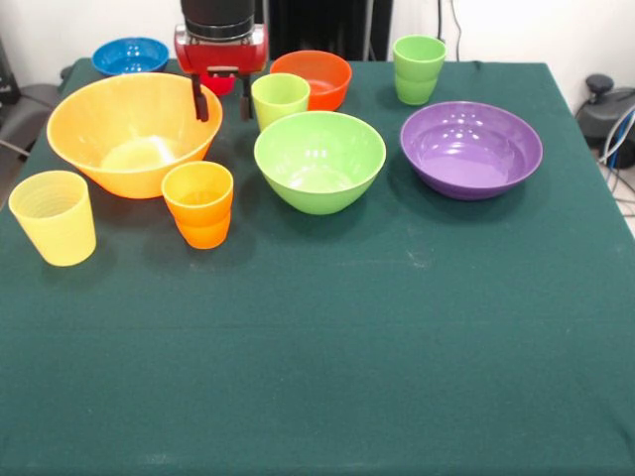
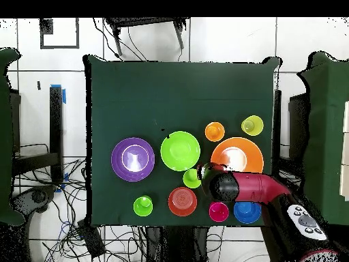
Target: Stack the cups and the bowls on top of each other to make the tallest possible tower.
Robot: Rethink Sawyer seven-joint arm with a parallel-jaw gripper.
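So nothing's stacked yet, everything sits loose on the green desk (image 1: 327, 377). The gripper (image 1: 222, 103) hangs with its fingers spread and empty, astride the rim of the huge yellow-orange bowl (image 1: 134, 132), beside the lime-yellow cup (image 1: 280, 100). A red-pink cup (image 2: 219, 211) sits right behind it, mostly hidden in the front view. The orange cup (image 1: 198, 204) is just beside the big bowl, the pale yellow cup (image 1: 54, 217) off on its own. The lime green bowl (image 1: 319, 160) sits mid-desk, the purple bowl (image 1: 471, 149) next to it. At the back: the blue bowl (image 1: 130, 56), small orange bowl (image 1: 312, 78) and green cup (image 1: 418, 68).
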